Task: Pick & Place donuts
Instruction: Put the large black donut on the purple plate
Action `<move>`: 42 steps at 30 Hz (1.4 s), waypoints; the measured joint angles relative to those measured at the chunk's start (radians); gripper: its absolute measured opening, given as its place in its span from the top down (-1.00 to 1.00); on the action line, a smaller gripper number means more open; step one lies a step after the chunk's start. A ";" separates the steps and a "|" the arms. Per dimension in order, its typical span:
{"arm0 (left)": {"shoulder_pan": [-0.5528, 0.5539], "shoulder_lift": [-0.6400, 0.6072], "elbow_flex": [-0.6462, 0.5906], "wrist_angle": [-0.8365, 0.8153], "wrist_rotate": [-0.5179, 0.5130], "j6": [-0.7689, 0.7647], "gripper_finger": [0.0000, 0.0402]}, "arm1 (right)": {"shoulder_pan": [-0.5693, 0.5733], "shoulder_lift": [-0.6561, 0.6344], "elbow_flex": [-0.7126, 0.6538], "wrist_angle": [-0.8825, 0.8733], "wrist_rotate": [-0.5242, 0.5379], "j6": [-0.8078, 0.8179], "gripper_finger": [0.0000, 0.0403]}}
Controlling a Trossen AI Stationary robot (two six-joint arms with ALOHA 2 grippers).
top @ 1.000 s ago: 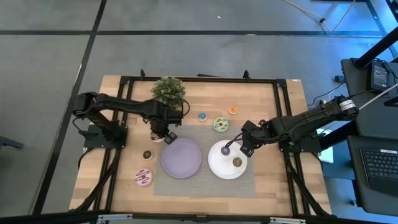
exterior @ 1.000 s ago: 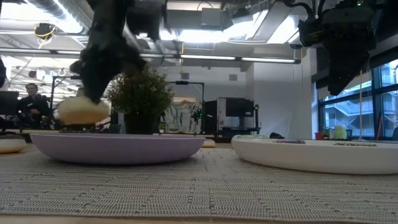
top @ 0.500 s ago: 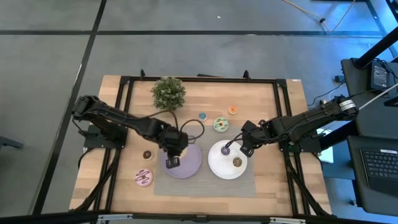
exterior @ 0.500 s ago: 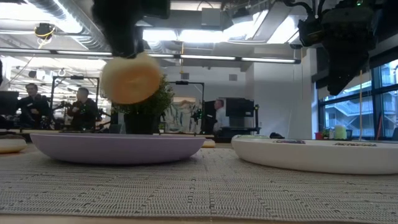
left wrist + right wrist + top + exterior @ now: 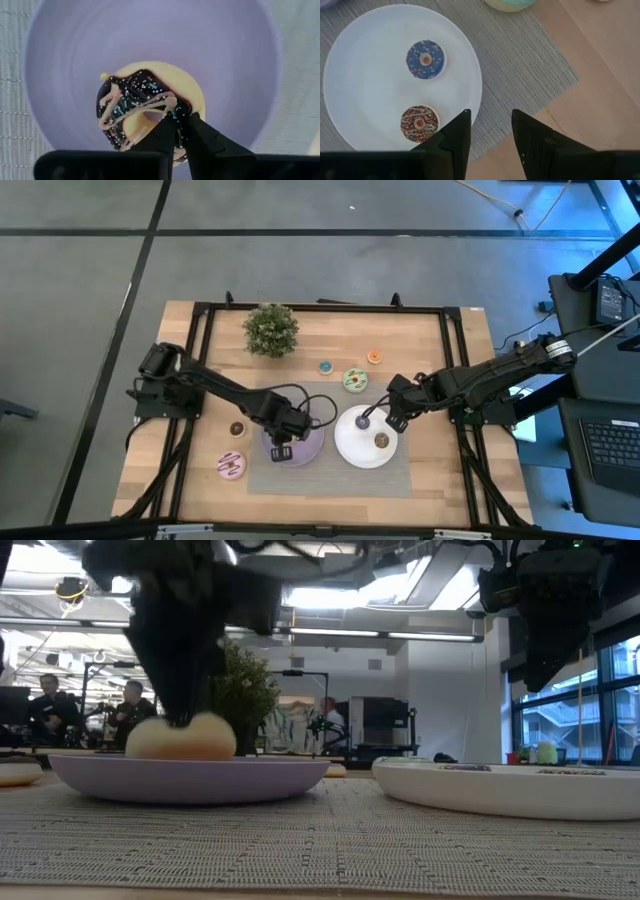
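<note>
My left gripper (image 5: 283,444) stands over the lilac plate (image 5: 310,448), shut on a chocolate-iced donut with pale drizzle (image 5: 131,102). In the low view that donut (image 5: 181,738) sits in the plate under the dark fingers. My right gripper (image 5: 492,131) is open and waits above the right rim of the white plate (image 5: 365,85). A blue-purple donut (image 5: 425,59) and a brown one (image 5: 419,122) lie flat on the white plate. A pink donut (image 5: 231,466), a small brown one (image 5: 237,428), a blue one (image 5: 326,366), a green one (image 5: 355,381) and an orange one (image 5: 375,357) lie on the table. My left gripper pinches one side of the donut's ring (image 5: 172,107) between its two fingers, which come from above and point down. The donut's underside (image 5: 185,752) rests on the lilac plate, roughly level.
A potted plant (image 5: 271,330) stands at the far side of the table. A woven grey mat (image 5: 330,475) lies under both plates. People sit in the room behind the table (image 5: 50,705).
My left gripper has carried the donut from beside the plant toward the near edge, over the lilac plate. Half a second ago the donut hung tilted above the plate. It has since come down, and the donut now sits in the plate.
</note>
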 joint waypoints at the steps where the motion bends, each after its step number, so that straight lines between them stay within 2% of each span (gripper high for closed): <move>1: 0.002 0.009 0.000 -0.001 0.001 0.002 0.85 | 0.000 0.000 0.000 0.000 0.000 0.001 0.28; 18: 0.024 0.035 0.000 0.000 0.008 -0.014 0.79 | 0.000 0.000 0.000 0.006 -0.009 0.003 0.28; 24: 0.024 0.035 0.000 -0.001 0.012 -0.015 0.59 | 0.000 0.000 0.000 0.006 -0.010 0.018 0.28; 29: 0.029 0.035 0.004 -0.017 0.085 -0.022 0.37 | -0.002 0.000 0.010 0.004 -0.039 0.033 0.28; 33: 0.036 0.023 0.040 -0.046 0.113 -0.016 0.27 | -0.025 0.000 0.051 -0.003 -0.054 -0.014 0.28; 36: 0.041 -0.010 0.069 -0.046 0.086 0.001 0.25 | -0.059 0.000 0.094 -0.004 -0.054 -0.048 0.28; 42: 0.049 -0.142 0.094 -0.048 -0.043 0.028 0.27 | -0.135 0.000 0.180 -0.009 -0.054 -0.178 0.26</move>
